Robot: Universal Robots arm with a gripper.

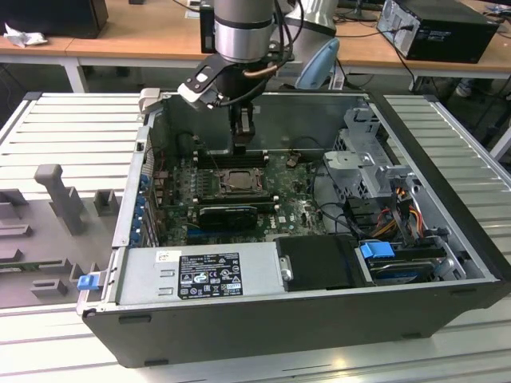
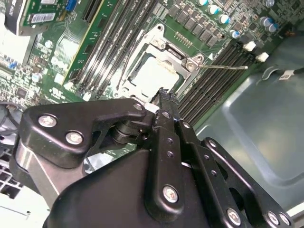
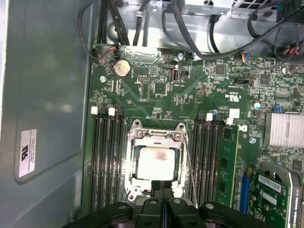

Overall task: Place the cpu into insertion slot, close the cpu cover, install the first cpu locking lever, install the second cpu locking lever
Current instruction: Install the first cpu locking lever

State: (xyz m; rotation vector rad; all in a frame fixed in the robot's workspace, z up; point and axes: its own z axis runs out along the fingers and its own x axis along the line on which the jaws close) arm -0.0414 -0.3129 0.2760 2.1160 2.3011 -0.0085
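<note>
The cpu lies flat, face up, in the insertion slot near the exterior view's middle, sides lined up with the memory slots. The cpu cover lies around it. The claw hangs above, pinched narrow, empty. A white sticker marks the case wall.

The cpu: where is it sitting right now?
In the first wrist view the cpu sits in the insertion slot, between two banks of black memory slots, close to the tool.

Open computer case, grey power supply, coin battery
</note>
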